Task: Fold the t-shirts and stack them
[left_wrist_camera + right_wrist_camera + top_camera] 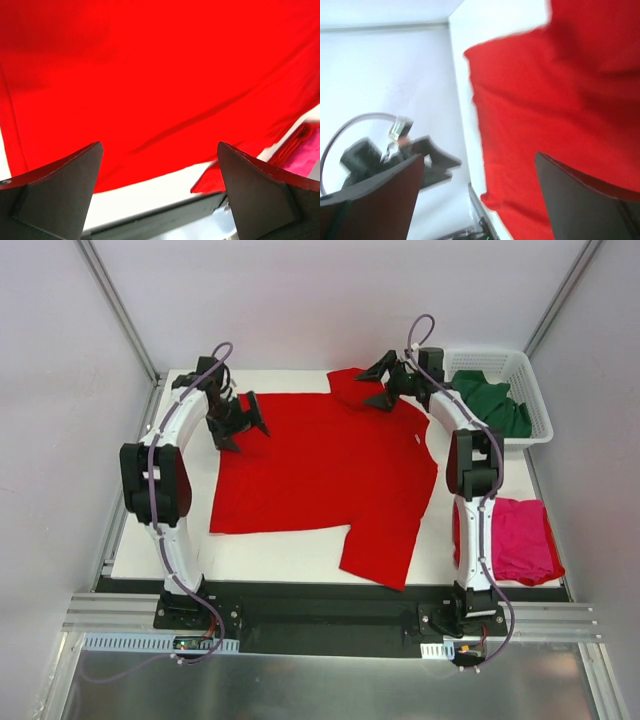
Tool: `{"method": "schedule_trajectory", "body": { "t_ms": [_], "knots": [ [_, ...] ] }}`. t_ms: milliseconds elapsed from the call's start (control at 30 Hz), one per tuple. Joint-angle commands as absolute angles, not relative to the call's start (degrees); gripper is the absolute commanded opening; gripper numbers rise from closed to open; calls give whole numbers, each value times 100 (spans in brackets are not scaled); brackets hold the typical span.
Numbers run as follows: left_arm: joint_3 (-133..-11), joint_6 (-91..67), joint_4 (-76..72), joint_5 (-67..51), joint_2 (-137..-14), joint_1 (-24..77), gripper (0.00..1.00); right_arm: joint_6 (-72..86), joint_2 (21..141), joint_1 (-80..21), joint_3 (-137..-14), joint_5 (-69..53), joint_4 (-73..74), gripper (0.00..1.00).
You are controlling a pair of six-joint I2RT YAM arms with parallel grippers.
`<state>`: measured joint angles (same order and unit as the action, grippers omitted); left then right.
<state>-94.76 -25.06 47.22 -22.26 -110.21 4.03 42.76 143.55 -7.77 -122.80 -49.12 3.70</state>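
Red t-shirt (320, 470): I see it spread flat.
Left gripper (243, 426): jaws wide, empty, at its left edge.
Right gripper (374, 385): likewise, over its far edge.

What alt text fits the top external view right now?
A red t-shirt lies spread on the white table, the open left end effector and open right end effector at its far edge. A dark green t-shirt sits in a white basket far right; a folded magenta-pink t-shirt lies front right.
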Motion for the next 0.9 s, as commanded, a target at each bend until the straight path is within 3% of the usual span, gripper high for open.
{"method": "schedule_trajectory", "body": {
  "t_ms": [0,367,867],
  "knots": [
    [-10562,-2610,4764,-2074,-11809,316,99,4299,12518,-940,-11235,-5116,-185,96],
    [-12014,-2751,4983,-2364,-13605,220,99,2470,10030,-1169,-8862,-4404,2134,96],
    [-13306,-2988,4983,-2382,-14695,-132,99,1591,8676,-1801,-8315,-4184,3822,96]
  ]
}}
